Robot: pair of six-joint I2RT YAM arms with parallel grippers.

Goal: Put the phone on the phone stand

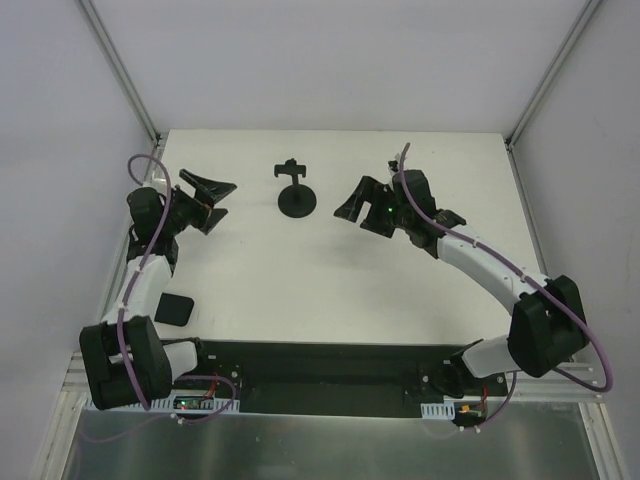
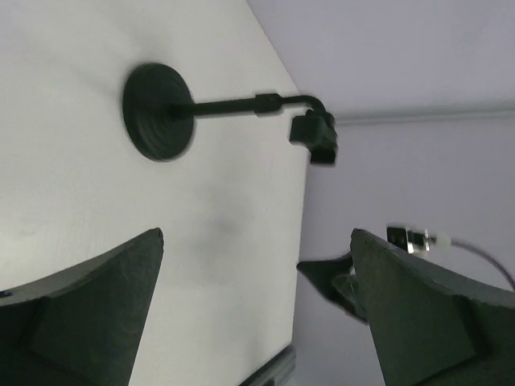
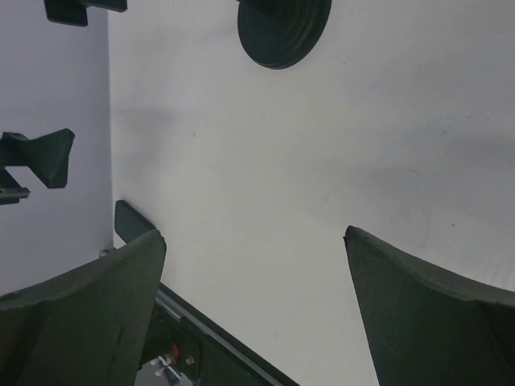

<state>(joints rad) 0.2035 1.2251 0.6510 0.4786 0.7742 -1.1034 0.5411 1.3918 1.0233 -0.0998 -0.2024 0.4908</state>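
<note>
Phone [image 1: 175,309]: flat black slab; lay on the bench [image 1: 400,290] at lower left of the overhead view, beside the left arm's base, well apart from the stand.
Phone stand [image 1: 297,196]: stood upright at upper centre of the overhead view, disc base on the bench, between the two claws.
Left claw [image 2: 256,241]: released, jaws wide, grasping nothing; left of the stand in the overhead view.
Right claw [image 3: 254,233]: released, jaws spread, grasping nothing; right of the stand.
</note>
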